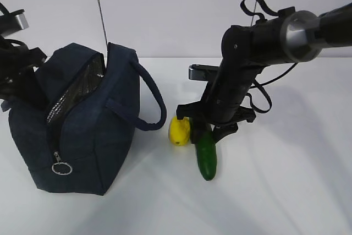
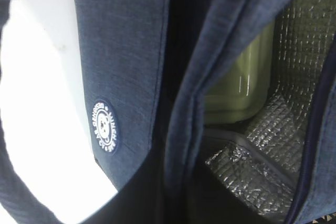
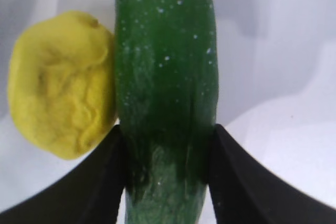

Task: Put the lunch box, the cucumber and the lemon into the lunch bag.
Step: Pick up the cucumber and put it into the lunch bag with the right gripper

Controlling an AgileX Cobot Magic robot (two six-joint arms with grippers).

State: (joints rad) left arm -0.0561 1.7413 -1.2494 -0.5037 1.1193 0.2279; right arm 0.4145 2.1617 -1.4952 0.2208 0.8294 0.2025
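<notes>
1. The lunch bag (image 1: 82, 125) stands at about 9 o'clock on the white table (image 1: 286, 191), its top zipper undone and the silver foil lining showing through the gap.
2. A metal ring pull (image 1: 60, 168) hangs at the near end of the bag, at about 7 o'clock from its middle.
3. The lunch box (image 2: 244, 82) lies inside the bag against the foil, its pale green lid visible through the opening in the left wrist view.
4. The left gripper sits at the far left side of the bag; its fingertips are hidden, and the jaws appear closed, possibly on the bag's fabric, though what they hold cannot be told.
5. The cucumber (image 3: 165, 77) lies on the table near the centre, its free end pointing to 6 o'clock in the exterior view.
6. The right gripper (image 3: 167, 182) has its two black fingers (image 3: 84, 192) pressed against both sides of the cucumber, about half open.
7. The lemon (image 3: 60, 85) rests touching the cucumber at its 9 o'clock side, between cucumber and bag.
</notes>
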